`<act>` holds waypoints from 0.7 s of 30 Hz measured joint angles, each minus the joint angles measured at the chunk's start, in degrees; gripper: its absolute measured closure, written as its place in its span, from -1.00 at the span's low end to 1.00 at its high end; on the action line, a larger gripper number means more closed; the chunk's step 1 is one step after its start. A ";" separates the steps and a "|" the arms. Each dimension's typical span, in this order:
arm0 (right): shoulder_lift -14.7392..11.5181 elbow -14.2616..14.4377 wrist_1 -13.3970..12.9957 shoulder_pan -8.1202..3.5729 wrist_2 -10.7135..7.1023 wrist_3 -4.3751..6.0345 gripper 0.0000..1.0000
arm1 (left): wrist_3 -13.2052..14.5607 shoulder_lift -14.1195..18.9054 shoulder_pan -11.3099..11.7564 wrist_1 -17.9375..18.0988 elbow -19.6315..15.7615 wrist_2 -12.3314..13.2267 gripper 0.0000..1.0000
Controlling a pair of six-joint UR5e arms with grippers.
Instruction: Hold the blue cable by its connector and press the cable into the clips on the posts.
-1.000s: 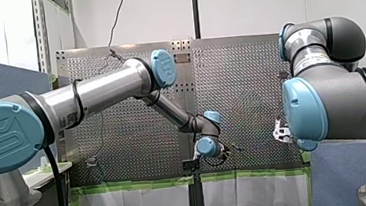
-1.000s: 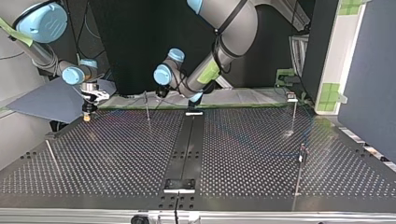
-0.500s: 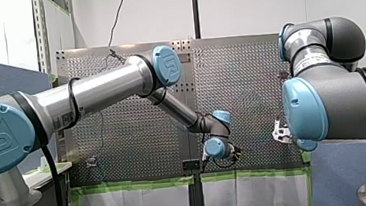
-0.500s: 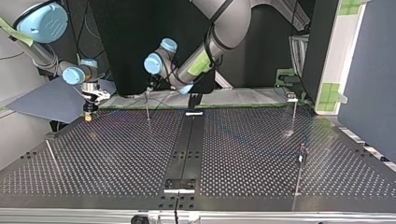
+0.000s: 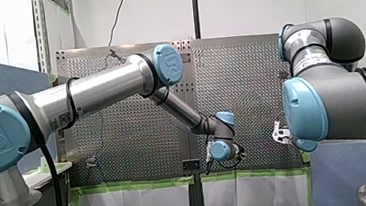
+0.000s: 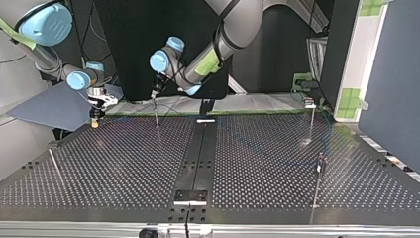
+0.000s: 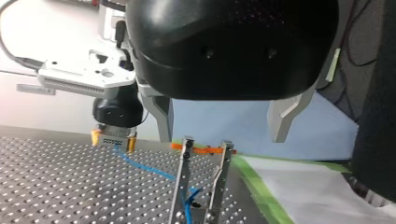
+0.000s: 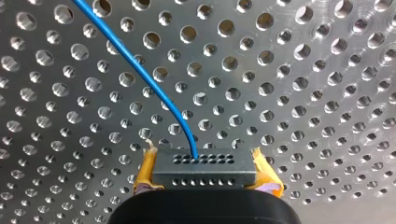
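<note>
Clamping the connector of the blue cable, right pincer; left pincer apart.

No text reads clearly. My left arm's blue joint cap bears an embossed logo; my right arm's white label is illegible.

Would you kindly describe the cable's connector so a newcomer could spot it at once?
Start at the perforated table, then find my right gripper. Between its yellow pads sits the connector: a grey block with rows of small holes, with the blue cable running out of it.
</note>
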 joint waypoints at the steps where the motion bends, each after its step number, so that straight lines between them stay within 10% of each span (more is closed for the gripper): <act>1: 0.00 0.00 0.01 0.01 -0.01 0.00 1.00 | -0.26 -0.01 -0.10 0.37 -0.04 -0.45 -1.00; 21: 0.19 0.00 0.01 0.01 -0.08 0.05 1.00 | -1.59 0.06 -1.07 0.77 0.09 -1.89 -1.00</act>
